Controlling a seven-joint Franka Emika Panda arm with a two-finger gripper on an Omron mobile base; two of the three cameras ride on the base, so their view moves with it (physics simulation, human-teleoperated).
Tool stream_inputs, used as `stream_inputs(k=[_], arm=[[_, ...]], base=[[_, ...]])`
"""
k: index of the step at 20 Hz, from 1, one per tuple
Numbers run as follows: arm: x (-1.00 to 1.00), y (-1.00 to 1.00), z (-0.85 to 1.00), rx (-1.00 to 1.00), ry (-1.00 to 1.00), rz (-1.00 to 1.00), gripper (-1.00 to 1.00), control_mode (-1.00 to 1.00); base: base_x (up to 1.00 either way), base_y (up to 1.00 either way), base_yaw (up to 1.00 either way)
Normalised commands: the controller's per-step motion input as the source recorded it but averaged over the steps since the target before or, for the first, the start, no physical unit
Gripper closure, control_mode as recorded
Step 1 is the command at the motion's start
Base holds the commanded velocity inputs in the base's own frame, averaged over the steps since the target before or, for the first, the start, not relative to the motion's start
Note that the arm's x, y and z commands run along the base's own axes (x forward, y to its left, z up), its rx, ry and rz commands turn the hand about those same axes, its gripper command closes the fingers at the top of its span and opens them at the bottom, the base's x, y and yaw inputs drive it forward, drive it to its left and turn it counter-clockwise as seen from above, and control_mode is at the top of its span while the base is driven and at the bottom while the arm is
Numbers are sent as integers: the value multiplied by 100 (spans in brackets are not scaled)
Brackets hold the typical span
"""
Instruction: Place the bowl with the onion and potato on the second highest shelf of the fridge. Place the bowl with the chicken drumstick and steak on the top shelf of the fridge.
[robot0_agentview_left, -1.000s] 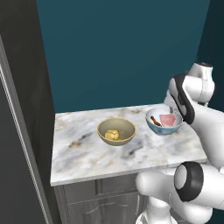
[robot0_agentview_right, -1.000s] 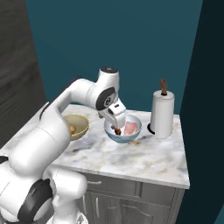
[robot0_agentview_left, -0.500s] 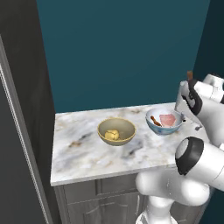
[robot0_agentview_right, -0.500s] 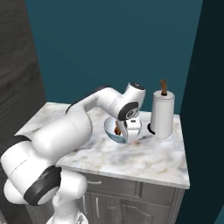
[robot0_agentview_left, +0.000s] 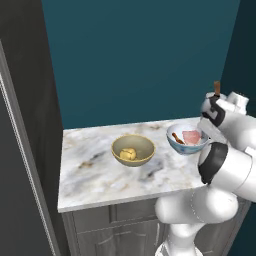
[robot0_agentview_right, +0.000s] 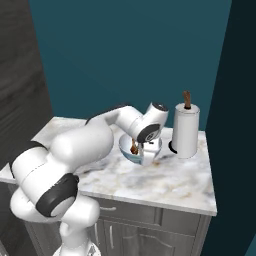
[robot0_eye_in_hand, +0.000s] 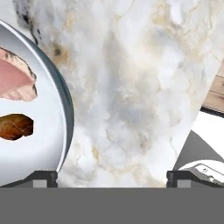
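Note:
The white-and-blue patterned bowl stands on the right of the marble counter, with the pink steak and the brown chicken drumstick inside. The hand view looks down on this bowl's rim, the steak and the drumstick. My gripper is open and low at that rim, one fingertip over the bowl's inside, the other over bare counter. The tan bowl with the onion and potato sits to the left, untouched. The fridge shelves are out of view.
A white paper towel roll on a dark base stands just right of the patterned bowl, close to my hand. A tall dark front rises left of the counter. A teal wall runs behind. Bare marble lies toward the counter's front edge.
My arm has swung right and dropped its hand from above the patterned bowl to the bowl's right rim. The jaws have stayed wide apart. Both bowls are where they were.

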Motion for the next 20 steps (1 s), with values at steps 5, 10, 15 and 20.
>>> stream_inputs(k=[5, 10, 15, 20], arm=[[36, 17, -39, 0, 0, -11, -100, -100], [28, 9, -34, 0, 0, -8, -100, -100], [15, 4, -35, 0, 0, -2, -100, -100], [31, 5, -20, 0, -2, -2, -100, -100]], base=[[0, 0, 0], [0, 0, 0], [0, 0, 0], [0, 0, 0]])
